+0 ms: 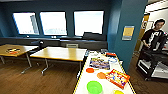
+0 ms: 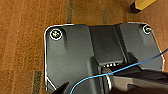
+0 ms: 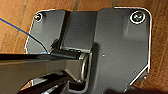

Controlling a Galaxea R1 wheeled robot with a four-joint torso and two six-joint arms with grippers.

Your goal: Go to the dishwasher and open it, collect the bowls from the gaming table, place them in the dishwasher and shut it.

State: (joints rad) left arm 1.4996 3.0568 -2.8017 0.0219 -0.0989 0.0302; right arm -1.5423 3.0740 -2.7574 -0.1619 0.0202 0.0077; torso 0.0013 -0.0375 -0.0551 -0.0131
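Both wrists hang low, cameras looking straight down over the robot's own dark plate (image 2: 72, 57) and jointed bar (image 3: 37, 66); a thin blue cable (image 2: 125, 67) crosses each.

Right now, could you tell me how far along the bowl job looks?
Done: the robot faces the gaming table. In hand: nothing visibly; the bowls sit there, the green and yellow bowls nearest, two orange bowls behind. Left: collecting them, loading and closing the dishwasher.
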